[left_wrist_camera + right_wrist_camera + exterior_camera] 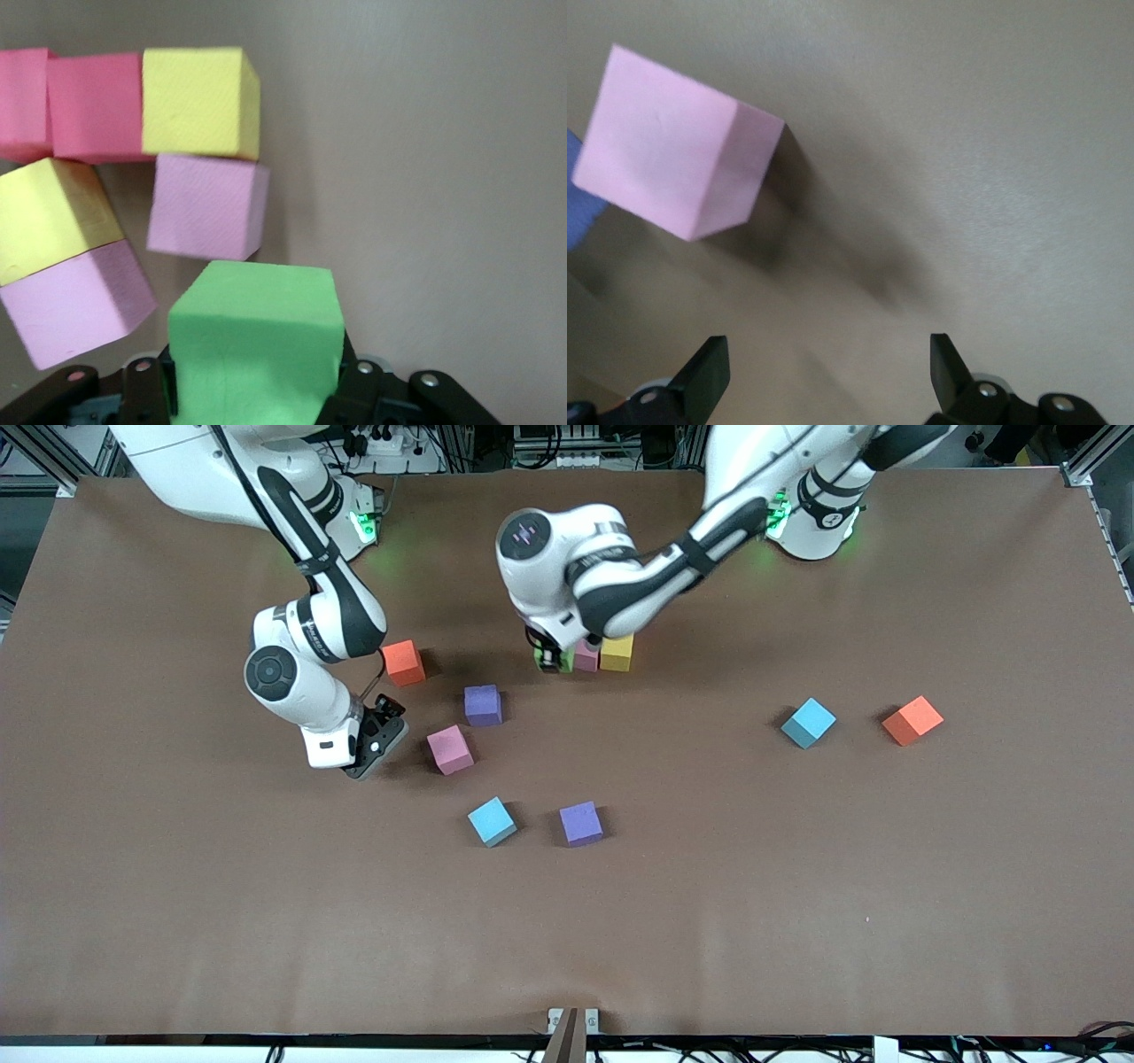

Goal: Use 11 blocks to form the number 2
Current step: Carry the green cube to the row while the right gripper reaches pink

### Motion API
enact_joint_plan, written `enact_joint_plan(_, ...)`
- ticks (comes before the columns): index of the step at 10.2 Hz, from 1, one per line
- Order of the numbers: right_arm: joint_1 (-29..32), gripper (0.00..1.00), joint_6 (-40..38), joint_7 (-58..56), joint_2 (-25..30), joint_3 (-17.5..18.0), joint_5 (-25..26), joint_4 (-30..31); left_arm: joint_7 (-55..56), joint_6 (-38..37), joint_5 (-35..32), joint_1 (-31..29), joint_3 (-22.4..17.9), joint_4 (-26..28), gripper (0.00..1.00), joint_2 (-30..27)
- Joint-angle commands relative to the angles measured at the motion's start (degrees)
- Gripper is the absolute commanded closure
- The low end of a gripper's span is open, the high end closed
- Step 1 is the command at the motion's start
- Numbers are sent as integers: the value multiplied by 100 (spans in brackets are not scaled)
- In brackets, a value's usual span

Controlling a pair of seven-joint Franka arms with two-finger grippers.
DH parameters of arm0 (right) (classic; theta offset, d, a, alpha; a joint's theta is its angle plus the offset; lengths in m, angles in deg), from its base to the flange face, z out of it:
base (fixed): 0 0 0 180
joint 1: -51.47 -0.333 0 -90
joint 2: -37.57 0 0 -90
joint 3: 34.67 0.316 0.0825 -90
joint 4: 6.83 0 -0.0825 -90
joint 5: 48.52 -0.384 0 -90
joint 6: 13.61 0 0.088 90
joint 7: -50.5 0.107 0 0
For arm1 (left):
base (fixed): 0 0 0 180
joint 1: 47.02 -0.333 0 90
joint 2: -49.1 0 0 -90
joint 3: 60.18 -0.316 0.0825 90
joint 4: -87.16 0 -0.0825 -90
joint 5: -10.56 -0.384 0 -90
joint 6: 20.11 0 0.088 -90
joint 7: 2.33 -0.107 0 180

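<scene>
Already a cluster of matte foam cubes sits on the brown bench near the robots' bases: in the left wrist view, two red cubes [89, 106] and a yellow cube [199, 99] form a row, with a pink cube [208, 205] below, and another yellow cube [49, 217] and pink cube [75, 305] beside them. The left gripper [257, 390] pinches a green cube [257, 341] between its fingers just beside that cluster. Loose purple [483, 705], pink [450, 749], light blue [492, 821] and orange [404, 662] cubes lie scattered nearer the front camera. The right gripper [828, 372] hovers by the loose pink cube, fingers spread.
</scene>
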Motion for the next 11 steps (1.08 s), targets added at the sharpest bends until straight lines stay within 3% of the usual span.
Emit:
enact_joint_plan(1, 3, 0, -356, 805, 99, 164, -46, -129, 31, 104, -332, 289, -49, -78, 100, 76)
enact_joint_plan(11, -348, 0, -118, 2011, -173, 199, -265, -409, -5287, 877, -270, 88, -119, 63, 100, 208)
